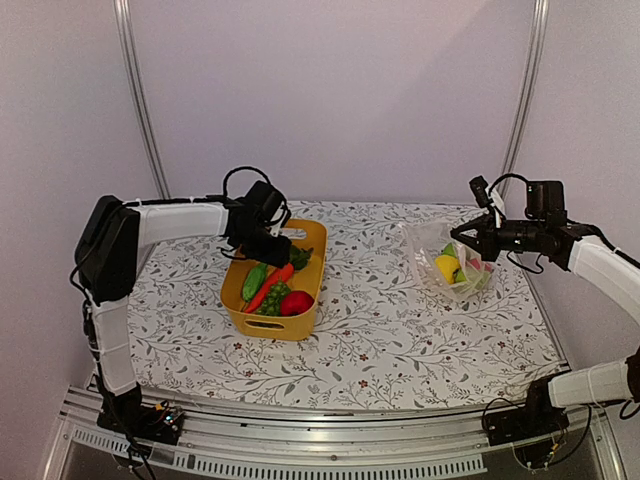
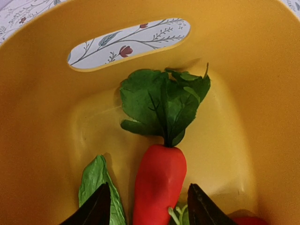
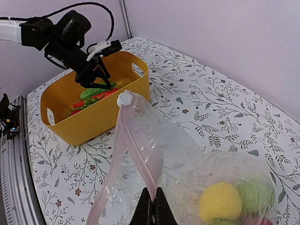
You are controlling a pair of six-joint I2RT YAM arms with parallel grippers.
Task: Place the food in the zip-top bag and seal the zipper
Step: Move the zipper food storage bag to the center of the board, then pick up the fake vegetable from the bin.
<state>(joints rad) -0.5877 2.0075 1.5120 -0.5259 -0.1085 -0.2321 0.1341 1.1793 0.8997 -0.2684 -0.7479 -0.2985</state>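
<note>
My left gripper (image 1: 268, 250) reaches down into the yellow tub (image 1: 288, 328). Its jaws stand open on either side of a red carrot-shaped toy (image 2: 159, 173) with dark green leaves (image 2: 164, 101), a small gap on each side. More food lies in the tub: a green piece (image 1: 254, 280), a leafy green one (image 1: 273, 298) and a round red one (image 1: 296, 303). The clear zip-top bag (image 3: 187, 159) is held up at the right, with a yellow ball (image 3: 220, 201) and a green ball (image 3: 255, 197) inside. My right gripper (image 3: 153, 191) is shut on its pink zipper (image 3: 139, 148), and the mouth gapes open.
A white slider (image 3: 124, 99) sits at the far end of the zipper strip. The flowered tablecloth (image 1: 400, 330) lies bare between tub and bag. Metal frame posts (image 1: 140, 100) rise at the back corners. The tub's handle slot (image 2: 129, 42) is just beyond the carrot.
</note>
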